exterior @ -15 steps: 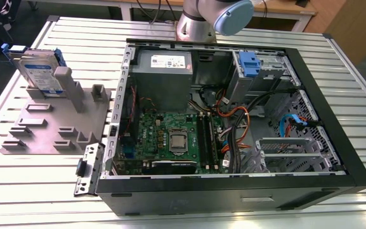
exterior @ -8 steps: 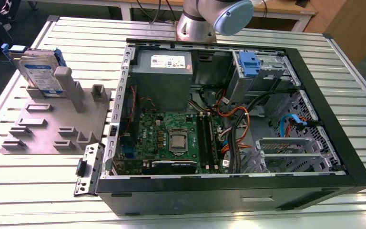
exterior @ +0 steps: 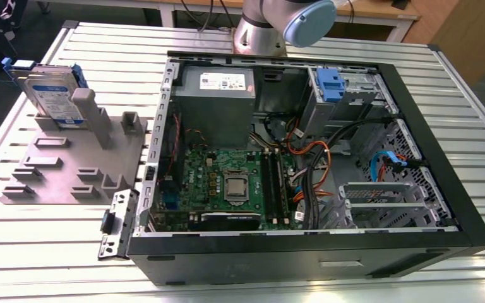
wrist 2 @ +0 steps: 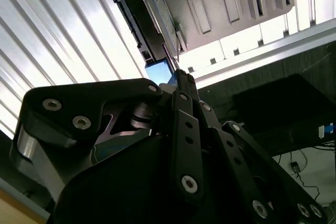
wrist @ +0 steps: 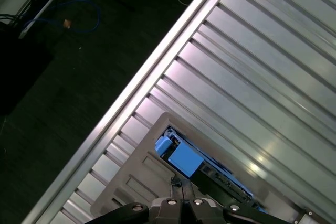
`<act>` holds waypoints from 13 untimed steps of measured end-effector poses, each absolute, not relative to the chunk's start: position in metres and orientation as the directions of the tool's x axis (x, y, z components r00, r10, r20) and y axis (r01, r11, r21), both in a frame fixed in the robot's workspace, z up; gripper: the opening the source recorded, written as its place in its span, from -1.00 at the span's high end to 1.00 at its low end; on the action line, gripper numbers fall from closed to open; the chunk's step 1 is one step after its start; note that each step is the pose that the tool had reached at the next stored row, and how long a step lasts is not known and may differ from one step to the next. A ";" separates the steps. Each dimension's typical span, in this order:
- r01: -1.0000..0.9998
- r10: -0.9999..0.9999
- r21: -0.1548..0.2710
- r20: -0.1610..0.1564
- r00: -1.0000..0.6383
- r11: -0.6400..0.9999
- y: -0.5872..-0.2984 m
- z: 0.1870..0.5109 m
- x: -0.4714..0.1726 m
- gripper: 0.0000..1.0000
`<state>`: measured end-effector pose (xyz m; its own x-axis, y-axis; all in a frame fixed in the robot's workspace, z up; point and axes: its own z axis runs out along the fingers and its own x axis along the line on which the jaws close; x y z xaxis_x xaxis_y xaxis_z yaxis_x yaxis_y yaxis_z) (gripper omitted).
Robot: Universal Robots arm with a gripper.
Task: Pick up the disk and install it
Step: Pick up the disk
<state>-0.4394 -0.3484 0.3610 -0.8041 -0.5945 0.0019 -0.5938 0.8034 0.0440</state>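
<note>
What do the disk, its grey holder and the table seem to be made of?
The disk: silvery, slightly shiny body, likely metal; its blue frame looks like plastic. The grey holder: matt, uniform grey, probably plastic. The table: ribbed, reflective slats, likely aluminium.

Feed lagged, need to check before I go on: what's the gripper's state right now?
Gripper: shut, holding nothing. The disk stands on edge in the grey holder, not gripped.
</note>
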 end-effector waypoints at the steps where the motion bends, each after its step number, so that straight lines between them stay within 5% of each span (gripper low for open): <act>1: -0.596 -0.597 0.044 0.002 -0.802 0.802 -0.348 0.361 -0.439 0.79; 13: -0.644 -0.644 0.044 0.002 -0.765 0.764 -0.348 0.361 -0.439 0.79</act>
